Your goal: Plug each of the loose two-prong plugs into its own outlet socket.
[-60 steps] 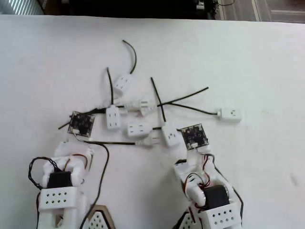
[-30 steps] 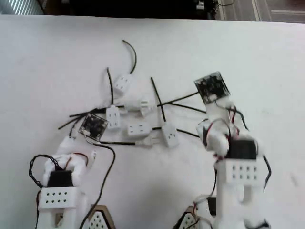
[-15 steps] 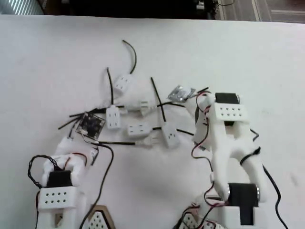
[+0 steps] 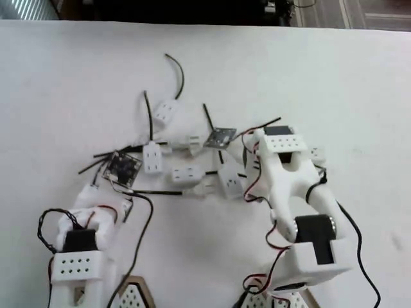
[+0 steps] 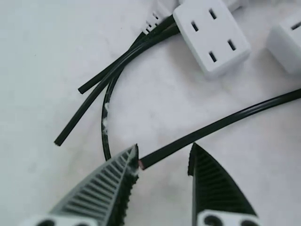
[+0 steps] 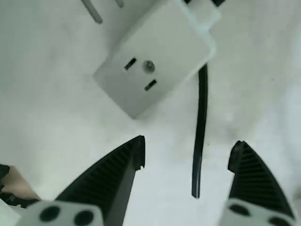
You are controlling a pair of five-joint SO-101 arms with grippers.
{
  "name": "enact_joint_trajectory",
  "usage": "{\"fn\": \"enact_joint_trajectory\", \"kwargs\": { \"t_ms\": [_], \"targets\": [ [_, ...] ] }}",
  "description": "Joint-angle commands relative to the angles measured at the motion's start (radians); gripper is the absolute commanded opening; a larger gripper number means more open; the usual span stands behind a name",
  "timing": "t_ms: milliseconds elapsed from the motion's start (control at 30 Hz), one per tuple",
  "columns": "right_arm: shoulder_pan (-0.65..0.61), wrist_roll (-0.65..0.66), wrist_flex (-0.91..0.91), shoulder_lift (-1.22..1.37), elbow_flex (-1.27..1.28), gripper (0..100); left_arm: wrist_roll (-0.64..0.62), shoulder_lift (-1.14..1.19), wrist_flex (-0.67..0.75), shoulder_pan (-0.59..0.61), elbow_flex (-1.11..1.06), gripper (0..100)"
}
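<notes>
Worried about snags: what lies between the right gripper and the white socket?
Right wrist view: bare table, plus a black cable end reaching between the open fingers.

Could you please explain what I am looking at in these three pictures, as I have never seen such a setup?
These are two small robot arms at a white table. The high view looks down on both. Each other picture comes from a camera on one arm's wrist, looking past its two-fingered gripper. On the table lie white outlet sockets, loose plugs and black cables. The left gripper is open, with a cable's end by its fingertips. The right gripper is open near one socket. Neither holds anything.
</notes>
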State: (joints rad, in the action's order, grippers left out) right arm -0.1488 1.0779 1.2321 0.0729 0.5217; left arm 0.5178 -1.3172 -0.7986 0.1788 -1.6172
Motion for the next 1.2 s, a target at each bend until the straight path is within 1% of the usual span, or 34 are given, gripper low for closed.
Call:
{"fn": "enact_joint_trajectory", "kwargs": {
  "t_ms": [0, 100, 233, 300, 433, 533, 600, 667, 733, 800, 900, 1033, 1100, 1167],
  "targets": [
    [-0.018, 0.008, -0.050, 0.033, -0.041, 25.9, -0.014, -0.008, 0.006, 0.012, 0.015, 19],
    [-0.022, 0.008, -0.076, 0.077, -0.046, 14.8, -0.014, -0.008, 0.006, 0.012, 0.014, 19],
    [-0.021, 0.008, -0.056, 0.081, -0.074, 2.2, -0.012, -0.008, 0.006, 0.012, 0.014, 19],
    [-0.016, -0.002, -0.010, 0.062, -0.098, 2.2, -0.012, -0.008, 0.006, 0.012, 0.014, 19],
    [-0.016, -0.081, 0.073, -0.021, -0.147, 1.8, -0.012, -0.008, 0.006, 0.012, 0.014, 19],
    [-0.018, -0.132, 0.122, -0.120, -0.173, 4.2, -0.012, -0.008, 0.005, 0.012, 0.020, 20],
    [-0.024, -0.166, 0.170, -0.196, -0.183, 11.6, -0.020, -0.008, 0.002, 0.013, 0.020, 24],
    [-0.039, -0.176, 0.211, -0.275, -0.183, 21.2, -0.028, -0.008, 0.000, 0.039, 0.021, 28],
    [-0.058, -0.180, 0.243, -0.357, -0.183, 28.6, -0.069, -0.008, 0.000, 0.085, 0.040, 30],
    [-0.099, -0.176, 0.275, -0.432, -0.180, 33.4, -0.087, -0.008, 0.005, 0.128, 0.044, 30],
    [-0.216, -0.180, 0.341, -0.509, -0.172, 35.4, -0.092, -0.008, 0.006, 0.179, 0.048, 30],
    [-0.420, -0.183, 0.358, -0.527, -0.118, 35.1, -0.092, -0.008, 0.006, 0.185, 0.049, 29],
    [-0.509, -0.204, 0.314, -0.526, -0.066, 35.1, -0.092, -0.008, 0.006, 0.185, 0.049, 29],
    [-0.565, -0.290, 0.229, -0.526, -0.012, 35.1, -0.092, -0.008, 0.006, 0.185, 0.049, 29]
  ]
}}
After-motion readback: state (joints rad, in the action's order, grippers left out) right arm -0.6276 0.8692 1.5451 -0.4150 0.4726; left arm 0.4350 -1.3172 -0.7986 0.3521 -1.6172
